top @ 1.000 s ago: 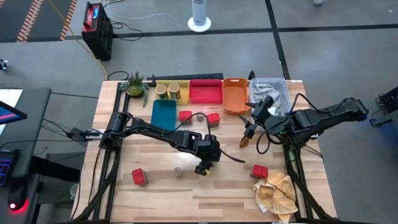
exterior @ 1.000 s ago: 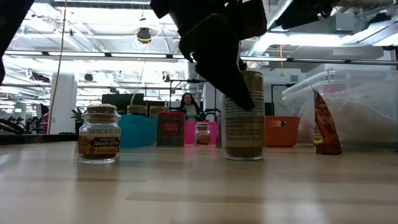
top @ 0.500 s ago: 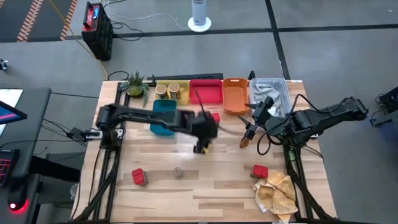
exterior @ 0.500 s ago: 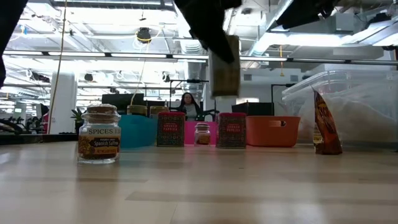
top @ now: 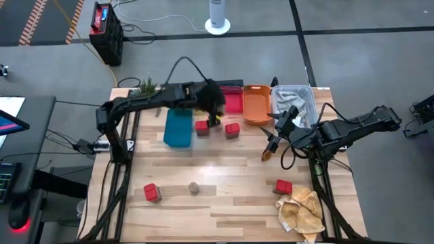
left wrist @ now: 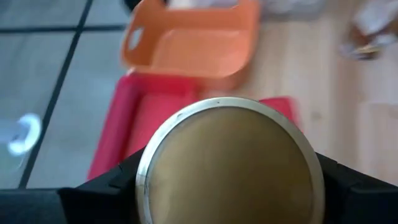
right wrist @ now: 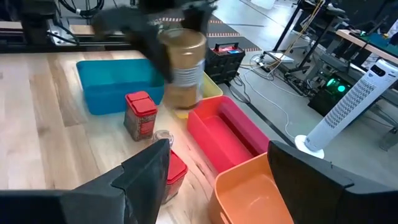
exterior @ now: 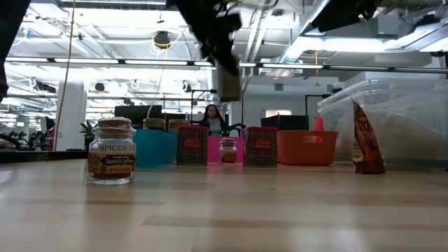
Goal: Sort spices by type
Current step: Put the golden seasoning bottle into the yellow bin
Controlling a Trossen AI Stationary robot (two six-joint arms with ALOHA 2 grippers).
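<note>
A: Where's the left gripper (top: 213, 108)?
B: Raised over the back of the wooden table (top: 230, 196), by the red tray (top: 230, 102), clamped on a tan jar (right wrist: 184, 68) with a pale top.

A: And the right gripper (top: 271, 144)?
B: Off to the right, open and empty.

A: Other spices?
B: Two red boxes (top: 202, 127) near the teal tray (top: 178, 127), another (top: 152, 193) in front beside a small round jar (top: 194, 187).

A: The room?
B: An open hall; a person (exterior: 211, 117) sits far behind.
</note>
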